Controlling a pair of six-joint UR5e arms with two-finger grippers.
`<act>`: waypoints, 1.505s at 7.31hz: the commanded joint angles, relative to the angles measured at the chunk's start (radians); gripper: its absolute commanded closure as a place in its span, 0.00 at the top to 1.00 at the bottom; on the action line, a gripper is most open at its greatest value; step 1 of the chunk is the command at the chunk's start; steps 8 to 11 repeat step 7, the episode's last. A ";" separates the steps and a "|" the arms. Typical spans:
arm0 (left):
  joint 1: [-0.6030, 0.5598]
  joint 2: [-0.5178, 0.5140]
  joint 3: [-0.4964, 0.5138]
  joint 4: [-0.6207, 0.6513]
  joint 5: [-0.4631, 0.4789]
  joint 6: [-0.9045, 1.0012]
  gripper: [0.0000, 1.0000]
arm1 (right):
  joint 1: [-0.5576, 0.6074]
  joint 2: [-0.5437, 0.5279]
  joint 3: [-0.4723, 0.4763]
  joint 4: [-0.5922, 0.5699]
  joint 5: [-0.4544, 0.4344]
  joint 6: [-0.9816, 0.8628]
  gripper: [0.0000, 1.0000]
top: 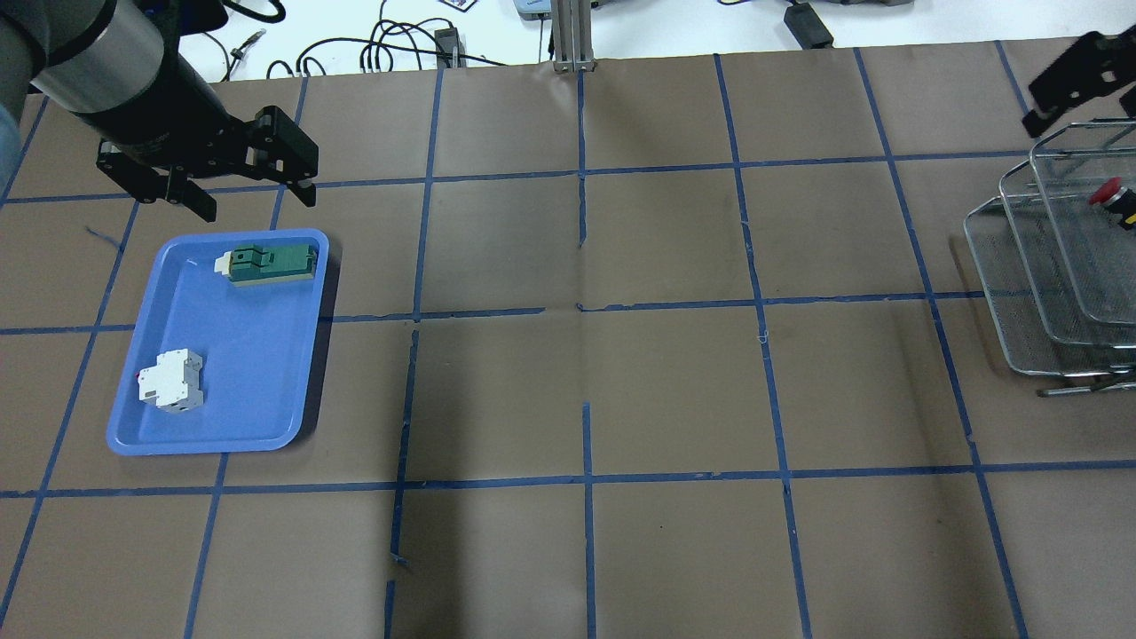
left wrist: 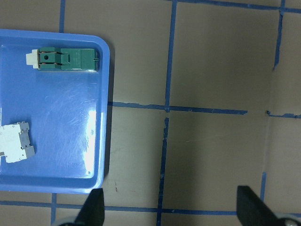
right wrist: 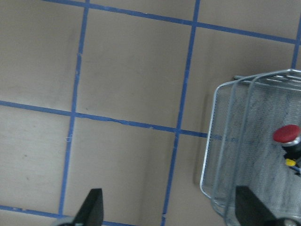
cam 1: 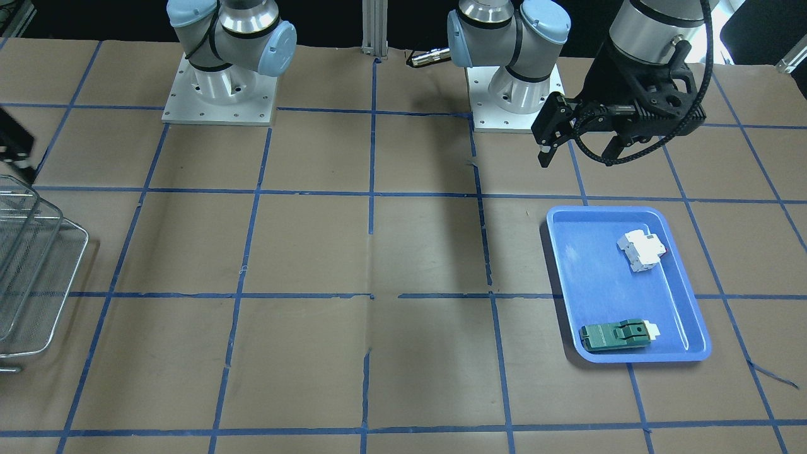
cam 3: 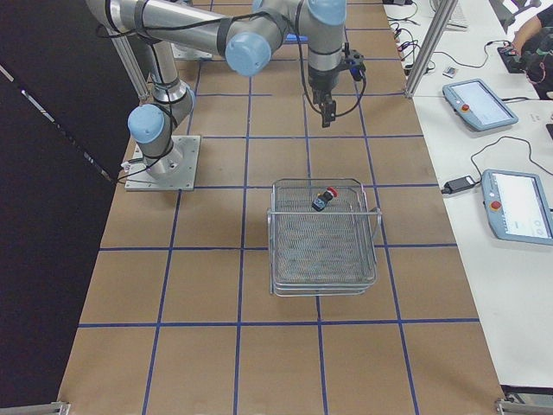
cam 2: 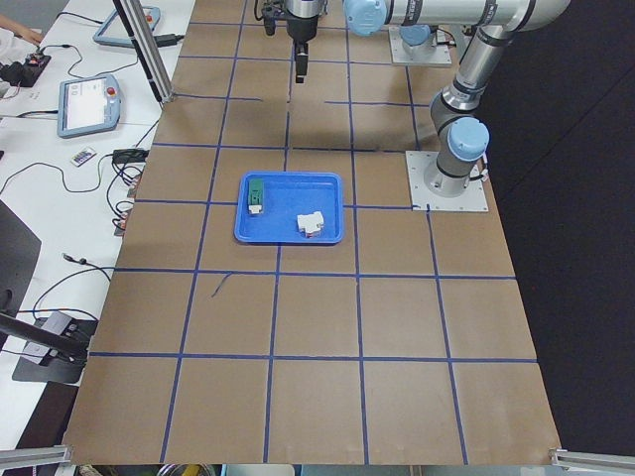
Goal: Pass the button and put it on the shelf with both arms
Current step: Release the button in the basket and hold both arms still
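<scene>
The button (top: pixel 1109 195), with a red cap on a black body, lies on the top tier of the wire shelf (top: pixel 1056 293) at the table's right end. It also shows in the right wrist view (right wrist: pixel 288 136) and the exterior right view (cam 3: pixel 325 199). My right gripper (right wrist: pixel 169 207) is open and empty, raised above the table beside the shelf (right wrist: pixel 244 155), apart from the button. My left gripper (top: pixel 256 200) is open and empty, hovering just past the far edge of the blue tray (top: pixel 177 435); it also shows in the front view (cam 1: pixel 577 153).
The blue tray (cam 1: pixel 630 214) holds a green flat block (top: pixel 271 264) and a white breaker (top: pixel 170 382). Brown paper with a blue tape grid covers the table. Both arm bases (cam 1: pixel 217 94) stand at the robot side.
</scene>
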 commanded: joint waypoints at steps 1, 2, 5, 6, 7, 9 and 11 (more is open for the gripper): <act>0.000 0.004 -0.003 0.000 -0.005 0.000 1.00 | 0.298 -0.007 0.002 0.003 -0.051 0.383 1.00; -0.001 -0.001 0.000 0.000 -0.005 0.000 1.00 | 0.364 0.002 0.000 0.003 -0.043 0.538 1.00; -0.003 0.005 -0.008 0.000 -0.002 0.000 1.00 | 0.366 0.007 -0.007 0.006 -0.040 0.558 1.00; -0.003 0.005 -0.006 0.000 -0.002 0.002 1.00 | 0.360 -0.002 -0.010 0.008 -0.041 0.564 1.00; -0.003 0.005 -0.011 0.002 0.002 0.002 1.00 | 0.362 -0.020 -0.012 0.008 -0.041 0.562 1.00; -0.003 0.005 -0.011 0.002 0.002 0.002 1.00 | 0.362 -0.020 -0.012 0.008 -0.041 0.562 1.00; -0.003 0.005 -0.011 0.002 0.002 0.002 1.00 | 0.362 -0.020 -0.012 0.008 -0.041 0.562 1.00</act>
